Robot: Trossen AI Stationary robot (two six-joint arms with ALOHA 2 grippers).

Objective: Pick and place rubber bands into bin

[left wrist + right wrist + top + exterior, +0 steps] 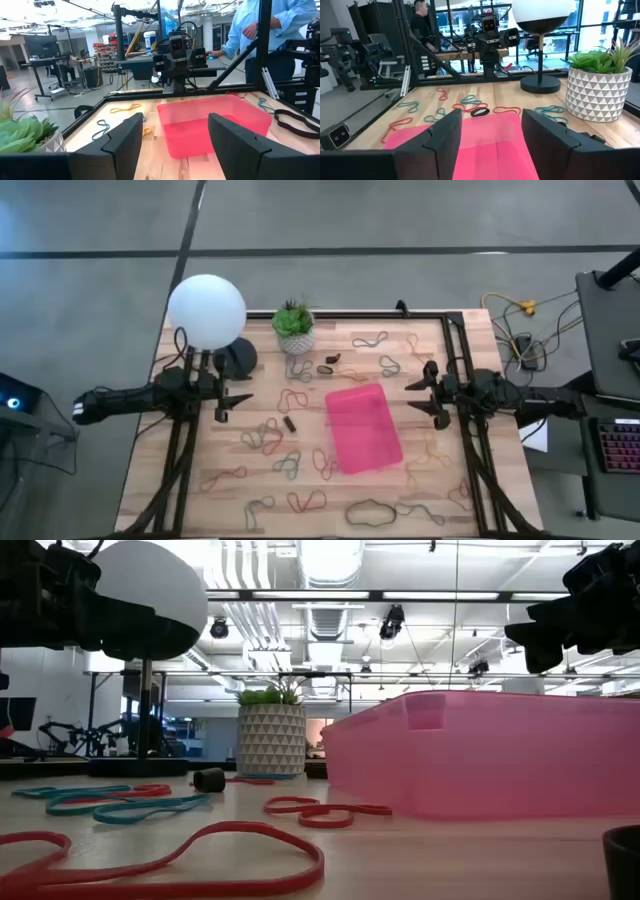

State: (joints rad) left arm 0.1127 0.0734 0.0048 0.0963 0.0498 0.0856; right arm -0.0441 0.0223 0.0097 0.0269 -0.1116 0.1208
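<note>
High view: the bin point(363, 428), a pink translucent tray, sits near the middle of the wooden table point(225, 492) and looks empty. The rubber bands point(265, 437) lie scattered on all sides of the bin, thickest on the left arm's side and along the near edge, with more beyond its far end. A small dark cylinder point(290, 423) rests on the wood just to the left of the bin. Past the bin's far-left corner stands a white patterned plant pot point(296, 338) with a green plant, and further left a lamp with a round white globe point(206, 310) on a black base.

The left gripper point(224, 401) hangs above the table well to the left of the bin, fingers spread wide and holding nothing. The right gripper point(427, 393) hangs just right of the bin's far end, likewise spread and empty. Rubber bands and the small dark cylinder lie between the left gripper and the bin.

Dark frame rails cross the table on both sides of the bin. Beyond the bin's right side, off the table, yellow cables point(520, 308) trail on the grey floor. In the left wrist view a person in a light blue shirt point(255, 25) stands behind the table.
</note>
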